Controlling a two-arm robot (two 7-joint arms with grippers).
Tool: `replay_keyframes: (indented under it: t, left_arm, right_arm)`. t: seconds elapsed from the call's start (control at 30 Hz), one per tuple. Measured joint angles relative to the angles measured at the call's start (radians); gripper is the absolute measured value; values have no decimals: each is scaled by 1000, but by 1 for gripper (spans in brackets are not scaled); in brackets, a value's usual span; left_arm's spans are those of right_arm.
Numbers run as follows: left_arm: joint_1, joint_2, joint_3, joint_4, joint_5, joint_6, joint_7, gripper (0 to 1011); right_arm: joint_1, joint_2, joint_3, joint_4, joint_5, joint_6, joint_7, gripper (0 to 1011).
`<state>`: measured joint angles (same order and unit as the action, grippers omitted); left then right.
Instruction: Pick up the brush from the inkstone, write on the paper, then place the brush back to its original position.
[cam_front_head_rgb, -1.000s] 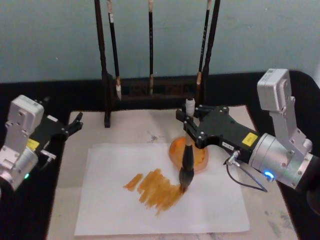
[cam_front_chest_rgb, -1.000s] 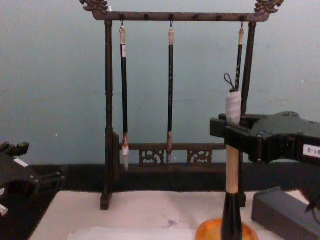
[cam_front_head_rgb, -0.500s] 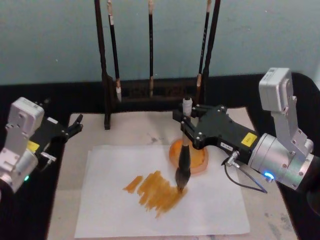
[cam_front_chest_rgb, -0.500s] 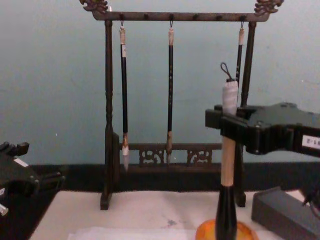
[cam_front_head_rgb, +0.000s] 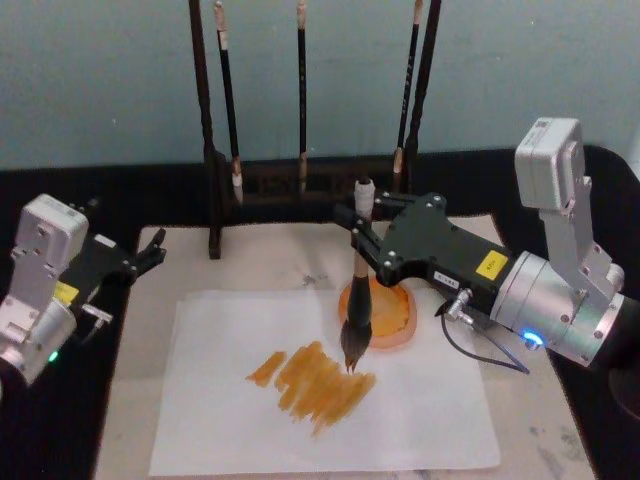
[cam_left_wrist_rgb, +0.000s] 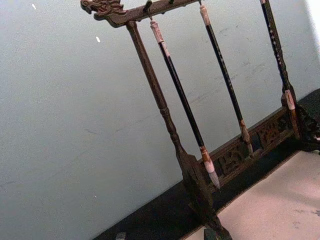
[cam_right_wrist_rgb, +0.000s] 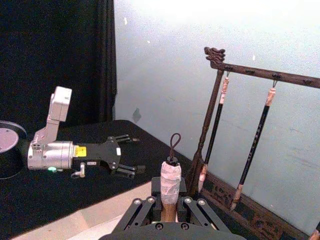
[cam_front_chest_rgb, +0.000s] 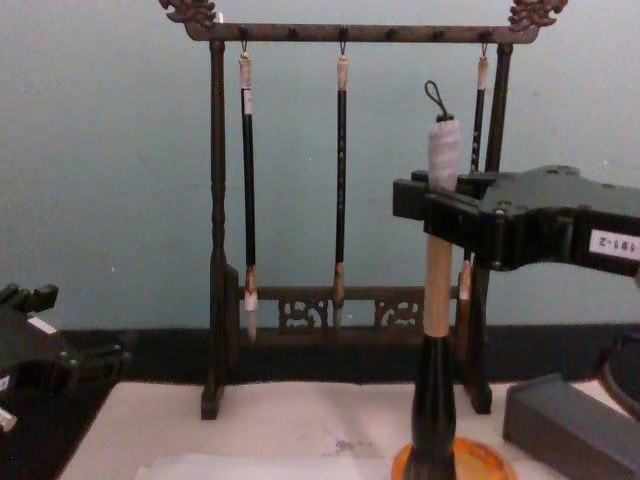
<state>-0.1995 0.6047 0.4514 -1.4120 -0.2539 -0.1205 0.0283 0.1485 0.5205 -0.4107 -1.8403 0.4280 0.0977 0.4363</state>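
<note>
Right end effector (cam_front_head_rgb: 362, 241) pinching brush (cam_front_head_rgb: 357, 305), handle upright.
Bristle tip at orange strokes (cam_front_head_rgb: 315, 385) on paper (cam_front_head_rgb: 230, 410); left end effector (cam_front_head_rgb: 152, 250) spread, parked far left.

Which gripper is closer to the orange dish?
Right. The right gripper, holding the brush, is above the orange dish; the left gripper sits open at the mat's left edge.
</note>
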Motion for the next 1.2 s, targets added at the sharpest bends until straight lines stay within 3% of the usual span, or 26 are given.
replay_keyframes:
  t: [1.2]
  left_arm:
    - [0, 0, 0, 0, 0, 0, 0, 1010]
  right_arm:
    - [0, 1, 0, 2, -1, 1, 0, 162]
